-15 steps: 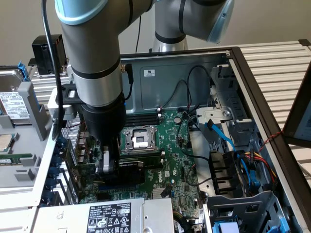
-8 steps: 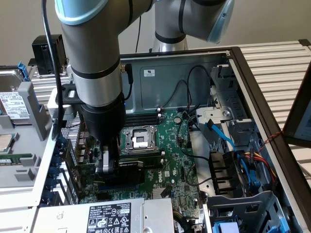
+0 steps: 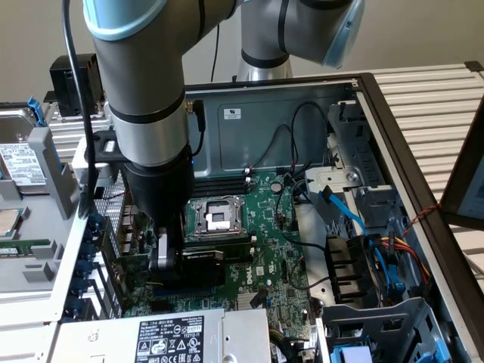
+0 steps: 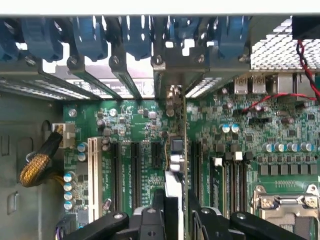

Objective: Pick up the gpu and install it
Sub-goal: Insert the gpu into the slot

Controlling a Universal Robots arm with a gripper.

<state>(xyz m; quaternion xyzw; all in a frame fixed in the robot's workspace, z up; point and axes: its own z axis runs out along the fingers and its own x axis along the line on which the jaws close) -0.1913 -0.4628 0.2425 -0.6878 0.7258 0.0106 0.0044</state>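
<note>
A: Where is the gpu point(image 3: 203, 265) right now?

B: Down inside the open case point(image 3: 401, 151), low over the motherboard point(image 3: 272, 249), at the bottom end of the arm point(image 3: 147, 113). In the exterior view its black shroud sits just below the CPU socket point(image 3: 215, 215), toward that view's left side of the board.

A: And the gripper point(image 4: 176, 212)?

B: Closed on the card. In the wrist view the two black fingers point(image 4: 150, 220) press against either side of the gpu point(image 4: 176, 165), which is seen edge-on and runs straight away from the camera toward the rear bracket slots point(image 4: 170, 70). The card stands upright between two black expansion slots point(image 4: 134, 160); whether its edge is seated in a slot I cannot tell.

A: Any writing you can read?

B: On the motherboard in the exterior view there is white lettering that reads DELL, though it is small. The power supply point(image 3: 166, 336) at the bottom carries a black label point(image 3: 170, 338) with white certification marks; the text itself is too small to read. A white sticker point(image 3: 231, 113) on the case's back wall is also illegible.

A: What else is near the card?

B: Blue retention clips point(image 4: 95, 40) line the bracket openings, and a white slot point(image 4: 92, 170) lies beside the black ones. Blue SATA cables point(image 3: 344, 212) run on the exterior view's right.
</note>
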